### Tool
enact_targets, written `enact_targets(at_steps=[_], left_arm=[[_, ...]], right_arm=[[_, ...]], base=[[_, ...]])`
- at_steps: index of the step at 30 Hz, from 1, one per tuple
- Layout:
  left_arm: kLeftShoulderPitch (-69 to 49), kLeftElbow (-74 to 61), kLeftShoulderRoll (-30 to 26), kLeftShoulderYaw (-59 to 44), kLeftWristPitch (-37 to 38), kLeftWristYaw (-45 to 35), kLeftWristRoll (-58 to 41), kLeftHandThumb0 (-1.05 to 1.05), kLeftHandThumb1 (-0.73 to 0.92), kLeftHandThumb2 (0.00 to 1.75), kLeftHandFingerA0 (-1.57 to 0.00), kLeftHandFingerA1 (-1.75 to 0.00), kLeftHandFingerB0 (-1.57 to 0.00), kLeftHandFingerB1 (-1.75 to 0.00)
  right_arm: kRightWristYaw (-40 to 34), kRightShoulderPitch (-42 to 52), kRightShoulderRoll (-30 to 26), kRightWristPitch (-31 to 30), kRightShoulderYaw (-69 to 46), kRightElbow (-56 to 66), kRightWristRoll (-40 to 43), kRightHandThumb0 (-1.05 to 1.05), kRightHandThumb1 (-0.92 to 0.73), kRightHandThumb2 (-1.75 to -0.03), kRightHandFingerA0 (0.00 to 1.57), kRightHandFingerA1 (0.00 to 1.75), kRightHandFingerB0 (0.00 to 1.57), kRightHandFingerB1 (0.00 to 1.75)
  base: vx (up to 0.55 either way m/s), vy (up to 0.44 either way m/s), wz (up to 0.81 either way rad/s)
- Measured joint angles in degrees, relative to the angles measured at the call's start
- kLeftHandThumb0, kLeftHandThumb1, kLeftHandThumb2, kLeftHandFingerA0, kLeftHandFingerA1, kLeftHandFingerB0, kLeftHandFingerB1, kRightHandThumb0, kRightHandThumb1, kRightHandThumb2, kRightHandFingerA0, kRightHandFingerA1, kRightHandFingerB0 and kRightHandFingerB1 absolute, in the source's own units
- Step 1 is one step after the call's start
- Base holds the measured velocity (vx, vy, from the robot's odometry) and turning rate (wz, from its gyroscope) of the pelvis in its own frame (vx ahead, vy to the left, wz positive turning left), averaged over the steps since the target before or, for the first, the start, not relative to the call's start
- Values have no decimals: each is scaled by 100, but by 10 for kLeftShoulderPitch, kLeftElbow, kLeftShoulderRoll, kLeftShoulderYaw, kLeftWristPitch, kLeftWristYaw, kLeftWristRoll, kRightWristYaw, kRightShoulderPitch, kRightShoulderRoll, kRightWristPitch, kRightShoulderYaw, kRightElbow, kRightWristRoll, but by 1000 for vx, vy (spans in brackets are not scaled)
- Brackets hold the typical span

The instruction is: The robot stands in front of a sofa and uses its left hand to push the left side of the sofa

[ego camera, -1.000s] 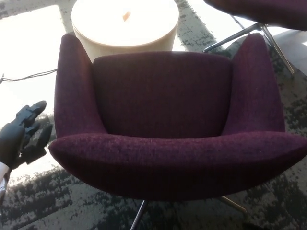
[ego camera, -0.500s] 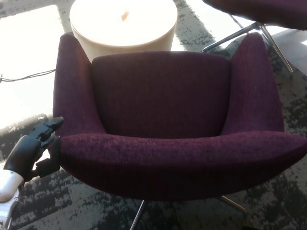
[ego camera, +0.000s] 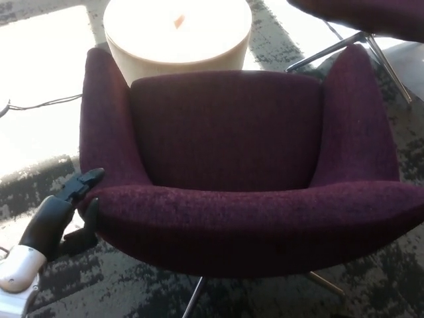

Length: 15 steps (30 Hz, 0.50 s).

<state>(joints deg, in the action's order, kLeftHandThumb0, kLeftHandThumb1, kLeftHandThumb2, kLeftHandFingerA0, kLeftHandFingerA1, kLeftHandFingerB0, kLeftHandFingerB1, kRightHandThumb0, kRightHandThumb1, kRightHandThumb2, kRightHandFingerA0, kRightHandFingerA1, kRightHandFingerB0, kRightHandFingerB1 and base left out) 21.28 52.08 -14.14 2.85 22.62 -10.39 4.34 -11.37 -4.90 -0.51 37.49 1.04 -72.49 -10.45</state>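
At the lower left of the frame the left robot hand (ego camera: 66, 213) is seen, black, on a dark forearm that ends in a white cuff at the bottom left corner. Its fingers (ego camera: 85, 181) are spread apart and nothing is grasped; the upper finger is stretched toward the chair's left corner, and the lower finger is laid against the outer left edge of the upholstery, so that the hand is pressed to the chair rather than closed on it. The right robot hand is not seen.

The thing touched is a sofa chair (ego camera: 238, 172), a single-seat armchair covered in deep purple woven fabric. It is viewed from above and behind: a broad curved backrest is spread across the lower middle of the frame, two tall winged arms rise toward the upper left and upper right, and a flat seat cushion is sunk between them. Thin chrome legs (ego camera: 192, 298) are seen beneath it at the bottom. The chair fills the centre of the frame, just right of the hand, with contact at its lower left corner.

Beyond the chair, at the top centre, a round cream side table (ego camera: 177, 33) is placed. A second purple chair (ego camera: 371, 13) on metal legs is cut off at the upper right. A dark mottled carpet (ego camera: 119, 285) covers the floor, and a thin black cable (ego camera: 46, 103) is laid across the bright patch at the left.
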Motion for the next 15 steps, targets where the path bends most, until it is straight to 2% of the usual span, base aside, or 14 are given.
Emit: enact_targets(at_steps=[7,8,9,10,14,15], left_arm=[[-30,-67,11,33,-24,-1,0,-90,77,117,-8,-32,-8,-31],[-35,-78,13,37,-30,-1,0,-97,81,93,-10,-30,-8,-26],[-40,-90,15,42,-34,-1,0,-97,81,93,-10,-30,-8,-26],[-43,-100,16,47,-39,-1,0,-90,92,79,-9,-27,-8,-25],[-53,-130,19,62,-53,-1,1,-90,92,78,-9,-27,-8,-25],[-55,-136,20,65,-58,-1,1,-97,82,93,-11,-32,-8,-26]], right_arm=[[-4,-2,-3,0,5,0,-6,-66,-84,-65,56,43,50,39],[-5,-2,-4,0,6,0,-6,-66,-84,-65,56,43,50,39],[-6,-3,-4,0,8,0,-7,-66,-84,-65,56,43,50,39],[-7,-4,-4,0,8,0,-8,-66,-84,-65,56,43,50,39],[-8,-6,-5,0,9,0,-10,-65,-84,-65,55,43,50,39],[-8,-7,-5,0,10,0,-10,-65,-84,-66,54,42,49,39]], base=[[0,0,0],[0,0,0],[0,0,0],[0,0,0],[0,0,0],[0,0,0]])
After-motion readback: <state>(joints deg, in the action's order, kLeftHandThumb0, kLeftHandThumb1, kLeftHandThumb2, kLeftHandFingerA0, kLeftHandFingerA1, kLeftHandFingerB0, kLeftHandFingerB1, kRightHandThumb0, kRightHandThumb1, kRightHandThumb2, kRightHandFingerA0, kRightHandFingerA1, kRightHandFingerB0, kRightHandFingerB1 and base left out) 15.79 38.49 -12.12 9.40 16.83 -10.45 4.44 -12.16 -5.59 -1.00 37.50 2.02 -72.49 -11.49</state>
